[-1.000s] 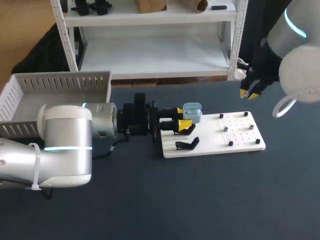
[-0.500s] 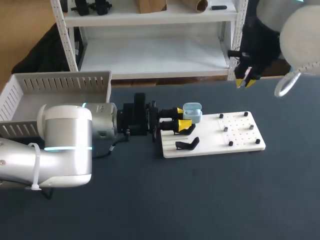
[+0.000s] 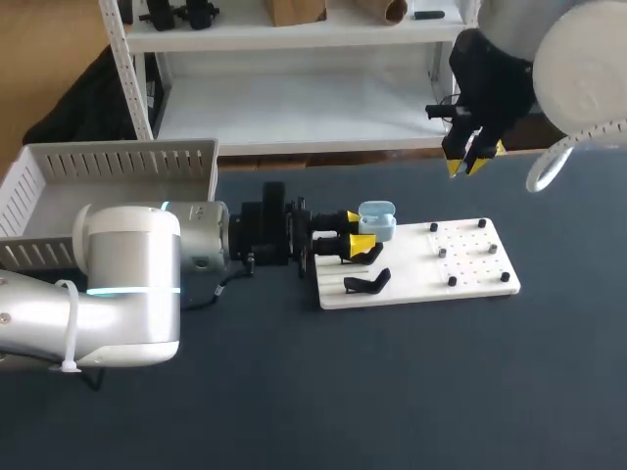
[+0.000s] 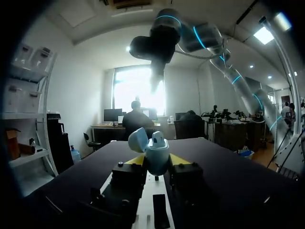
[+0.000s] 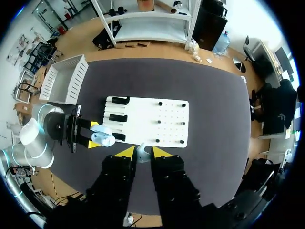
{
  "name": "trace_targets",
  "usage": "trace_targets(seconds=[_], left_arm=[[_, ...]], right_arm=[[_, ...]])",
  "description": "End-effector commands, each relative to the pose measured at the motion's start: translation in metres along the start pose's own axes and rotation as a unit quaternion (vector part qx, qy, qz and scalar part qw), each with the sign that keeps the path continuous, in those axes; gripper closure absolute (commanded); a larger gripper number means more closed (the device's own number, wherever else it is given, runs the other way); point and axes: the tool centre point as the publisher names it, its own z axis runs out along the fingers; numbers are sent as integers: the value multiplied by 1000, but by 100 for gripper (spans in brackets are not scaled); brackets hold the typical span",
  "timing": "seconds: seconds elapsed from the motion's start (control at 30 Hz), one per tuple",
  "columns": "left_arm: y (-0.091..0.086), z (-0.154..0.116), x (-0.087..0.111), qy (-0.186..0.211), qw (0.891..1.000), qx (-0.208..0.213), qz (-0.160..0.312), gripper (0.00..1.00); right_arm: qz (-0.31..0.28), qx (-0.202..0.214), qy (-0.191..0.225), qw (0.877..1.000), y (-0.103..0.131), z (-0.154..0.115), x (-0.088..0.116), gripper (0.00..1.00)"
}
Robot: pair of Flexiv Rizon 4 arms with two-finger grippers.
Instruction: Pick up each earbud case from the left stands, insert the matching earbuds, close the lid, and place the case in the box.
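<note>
A dark table (image 3: 441,392) is seen carrying everything. The silver left arm (image 3: 127,284) is stretched low across the table from its left edge toward the middle. A white slotted box (image 3: 118,162) is set at the far left corner of the table. A white board (image 3: 411,266) is laid flat right of the middle. The right arm (image 3: 578,59) is held high over the far right corner.

The left gripper (image 3: 360,231) is positioned at the board's left end, and its 2 yellow-tipped fingers are clamped from 2 sides on a light blue earbud case (image 3: 378,219). The case is held upright just above the board's far left corner, with its lid (image 4: 138,140) swung open. In the left wrist view a rounded pale shape is seen in the case's mouth; what it is cannot be told.

The right gripper (image 3: 470,164) is pointed downward, well above the table's far edge and apart from the board. A small pale earbud (image 5: 142,153) is pinched between its nearly closed fingertips.

3 black stands (image 5: 116,117) are lined up along the board's left end. 6 pegs (image 5: 182,123) are placed in 2 rows on the board's right half.
</note>
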Motion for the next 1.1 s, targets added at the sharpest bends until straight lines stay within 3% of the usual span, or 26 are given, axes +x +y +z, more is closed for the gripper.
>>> trace_targets(seconds=[0.03,0.4,0.77,1.1], left_arm=[[0,0,1,-1,1000,-1,1,100],[0,0,1,-1,1000,-1,1,100],[0,0,1,-1,1000,-1,1,100],[0,0,1,-1,1000,-1,1,100]], right_arm=[[1,2,-1,1000,1,-1,1,100],[-106,-12,9,994,57,-8,11,100],[-121,-1,29,992,93,18,18,100],[-123,-10,23,992,103,26,22,100]])
